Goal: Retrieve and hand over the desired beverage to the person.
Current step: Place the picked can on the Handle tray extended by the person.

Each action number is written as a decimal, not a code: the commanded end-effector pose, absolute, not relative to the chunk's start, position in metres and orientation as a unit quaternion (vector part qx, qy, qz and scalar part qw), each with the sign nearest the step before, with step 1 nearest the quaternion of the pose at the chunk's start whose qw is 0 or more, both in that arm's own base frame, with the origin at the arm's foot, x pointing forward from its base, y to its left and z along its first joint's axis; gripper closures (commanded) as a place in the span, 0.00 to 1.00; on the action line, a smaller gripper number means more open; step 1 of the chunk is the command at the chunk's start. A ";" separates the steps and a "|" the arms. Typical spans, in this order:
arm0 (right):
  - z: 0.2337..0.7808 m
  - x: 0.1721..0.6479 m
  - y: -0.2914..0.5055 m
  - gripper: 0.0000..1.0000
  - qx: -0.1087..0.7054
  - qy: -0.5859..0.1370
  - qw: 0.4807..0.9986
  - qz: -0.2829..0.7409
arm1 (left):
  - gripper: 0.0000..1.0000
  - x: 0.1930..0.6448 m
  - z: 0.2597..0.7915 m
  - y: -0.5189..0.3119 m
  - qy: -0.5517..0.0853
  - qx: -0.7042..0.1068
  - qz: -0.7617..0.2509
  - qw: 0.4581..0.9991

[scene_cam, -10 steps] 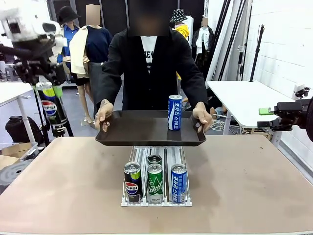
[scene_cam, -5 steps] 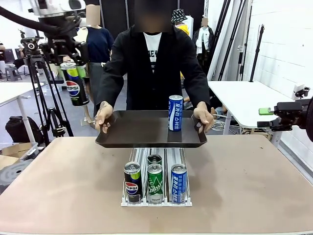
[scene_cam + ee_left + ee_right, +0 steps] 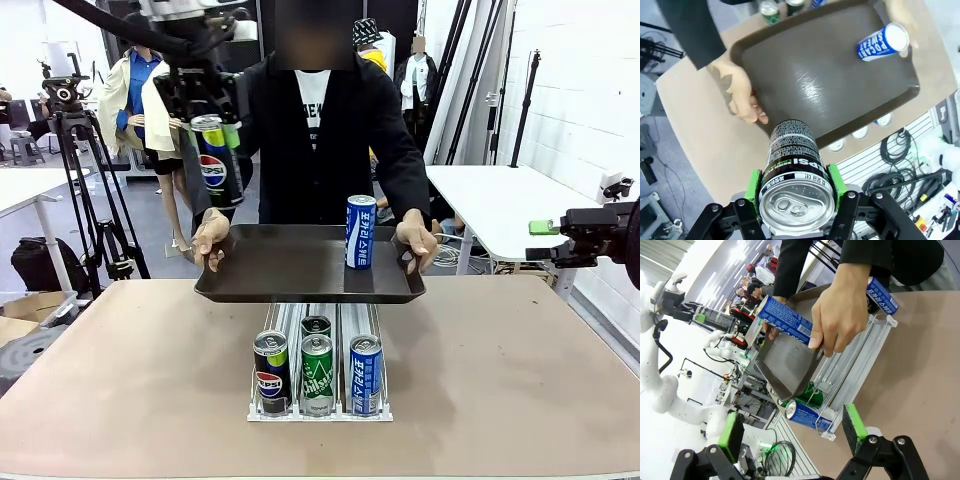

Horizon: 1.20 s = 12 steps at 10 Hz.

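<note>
So the Pepsi can (image 3: 215,165) is now up in the air at about 10 o'clock from the tray's middle, hanging just above its left edge. A second ago it was way off at the far left of the front view, half a second ago about halfway across, so I've basically swung it in over the person (image 3: 315,130). The left pincer (image 3: 205,100) is pinching that can near its top, green pads (image 3: 756,186) pressed on either side of it in the wrist view, can hanging upright.

The tray (image 3: 290,270) hasn't budged, the person holds it with both hands at 9 and 3 o'clock, hovering over the far end of the can rack (image 3: 320,405). A blue Pocari can (image 3: 360,231) stands on the tray at roughly 3 o'clock.

My read: the fetch part is done, what's left is lowering onto the bare left half of the tray and letting go. Watch the person's hand (image 3: 742,95), it's right beside the drop spot.

Right pincer (image 3: 790,432) sits spread wide, holding nothing, off at the right edge of the desk (image 3: 520,380).
</note>
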State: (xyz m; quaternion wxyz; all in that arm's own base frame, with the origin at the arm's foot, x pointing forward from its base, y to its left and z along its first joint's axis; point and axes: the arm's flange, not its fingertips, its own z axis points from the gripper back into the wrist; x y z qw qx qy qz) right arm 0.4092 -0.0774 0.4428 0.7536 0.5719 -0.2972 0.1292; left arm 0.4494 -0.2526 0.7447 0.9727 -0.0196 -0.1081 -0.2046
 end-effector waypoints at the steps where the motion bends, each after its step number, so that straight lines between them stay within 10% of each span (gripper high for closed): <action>1: 0.444 0.408 -0.077 0.00 0.577 -0.300 0.749 0.129 | 1.00 0.458 0.749 -0.268 -0.119 -0.020 -0.196 0.973; 12: 0.444 0.408 -0.077 0.00 0.577 -0.300 0.749 0.129 | 1.00 0.481 0.680 -0.341 -0.101 -0.015 -0.223 0.969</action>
